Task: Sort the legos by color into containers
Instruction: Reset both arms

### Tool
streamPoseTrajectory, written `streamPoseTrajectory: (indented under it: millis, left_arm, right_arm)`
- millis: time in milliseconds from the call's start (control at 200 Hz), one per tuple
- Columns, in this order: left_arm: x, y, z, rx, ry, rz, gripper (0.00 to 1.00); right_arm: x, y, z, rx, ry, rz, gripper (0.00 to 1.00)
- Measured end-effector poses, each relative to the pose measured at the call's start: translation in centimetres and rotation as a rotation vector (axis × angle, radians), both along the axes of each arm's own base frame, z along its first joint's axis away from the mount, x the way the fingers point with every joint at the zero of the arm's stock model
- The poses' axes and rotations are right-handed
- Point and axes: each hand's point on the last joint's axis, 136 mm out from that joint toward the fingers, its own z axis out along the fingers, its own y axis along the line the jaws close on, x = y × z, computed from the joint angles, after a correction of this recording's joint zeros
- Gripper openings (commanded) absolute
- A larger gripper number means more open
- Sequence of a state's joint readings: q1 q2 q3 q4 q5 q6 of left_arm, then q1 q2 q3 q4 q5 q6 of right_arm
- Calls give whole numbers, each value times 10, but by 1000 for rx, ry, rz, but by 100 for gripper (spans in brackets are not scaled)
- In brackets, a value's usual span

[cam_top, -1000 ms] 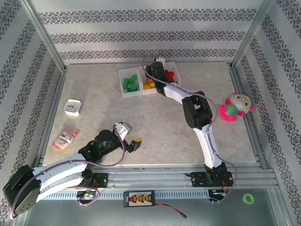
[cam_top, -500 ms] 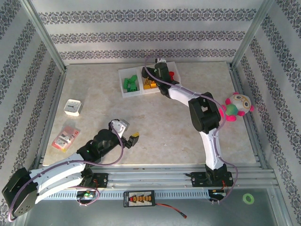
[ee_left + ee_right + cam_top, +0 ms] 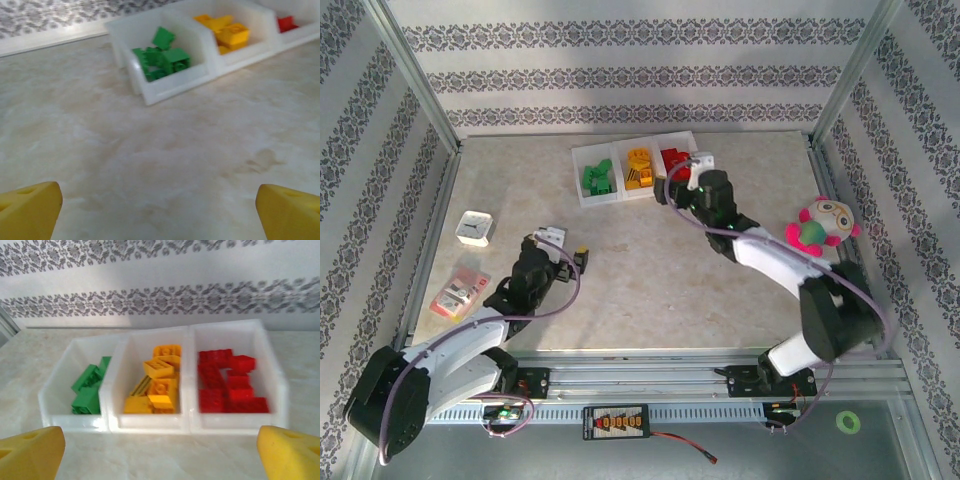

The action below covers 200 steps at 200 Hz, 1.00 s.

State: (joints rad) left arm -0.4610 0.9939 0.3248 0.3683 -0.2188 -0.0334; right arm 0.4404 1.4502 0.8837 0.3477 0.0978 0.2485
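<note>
A small white clock (image 3: 474, 228) sits on the desk (image 3: 650, 285) at the left. The left arm (image 3: 470, 338) stretches low, jaws spread and empty. At the back, the legos (image 3: 157, 385) lie sorted by color in the containers (image 3: 150, 423). The right arm (image 3: 770, 262) faces them, jaws spread, with a plush toy (image 3: 817, 228) beside it.
</note>
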Motion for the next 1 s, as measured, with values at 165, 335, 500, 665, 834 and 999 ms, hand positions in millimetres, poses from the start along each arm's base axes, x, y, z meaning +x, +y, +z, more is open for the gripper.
streamPoseTrajectory:
  millis: [165, 335, 500, 665, 834, 999]
  left_arm:
    - [19, 21, 11, 35, -22, 85, 99]
    - [36, 63, 1, 90, -15, 212, 99]
    - [37, 96, -30, 112, 36, 294, 99]
    - [44, 112, -46, 100, 55, 319, 99]
    - [64, 123, -51, 56, 69, 331, 99]
    - [81, 122, -61, 5, 69, 309, 99]
  right_arm:
    - [-34, -79, 11, -61, -57, -149, 98]
    - [-51, -153, -4, -123, -49, -325, 98]
    - [-54, -182, -58, -196, 53, -386, 98]
    - [-51, -187, -113, -231, 126, -378, 98]
    - [-43, -188, -124, -228, 101, -355, 98]
    - [-32, -189, -126, -197, 35, -343, 98]
